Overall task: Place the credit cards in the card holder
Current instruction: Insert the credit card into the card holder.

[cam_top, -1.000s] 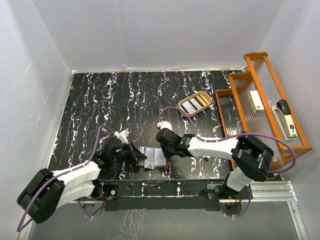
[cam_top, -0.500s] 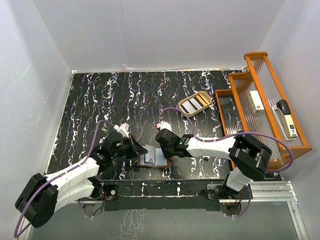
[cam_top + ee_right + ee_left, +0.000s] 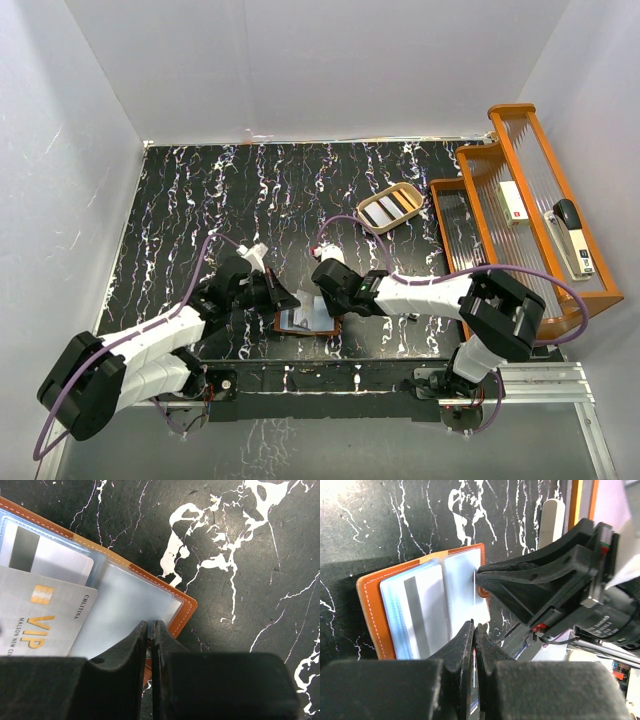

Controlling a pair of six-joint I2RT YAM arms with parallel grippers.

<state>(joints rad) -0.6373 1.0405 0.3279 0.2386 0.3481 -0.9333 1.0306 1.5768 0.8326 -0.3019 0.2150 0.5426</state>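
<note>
Left claw [image 3: 473, 626] has moved a little since a second ago. It now sits farther from the near edge of the table [image 3: 190, 200] and closer to the right claw [image 3: 149, 625]. The right claw has hardly moved at all.

The left claw's fingers are pressed almost together. A thin card edge shows in the slit between them, so it is pinching a card. This looks like the silver VIP card [image 3: 42, 625], which hangs over the open card holder [image 3: 370, 605], just left of the right claw's tips.

The card holder lies open on the table, right in front of the left claw's tips and a little below them. Its blue-grey inside faces up.

The right claw's fingers are squeezed close too. They pinch the brown edge of the card holder at its clear pocket. That spot is just ahead of the left claw's tips.

Another card, the striped card [image 3: 415, 617], sits in a pocket ahead of the left claw and to its left.
</note>
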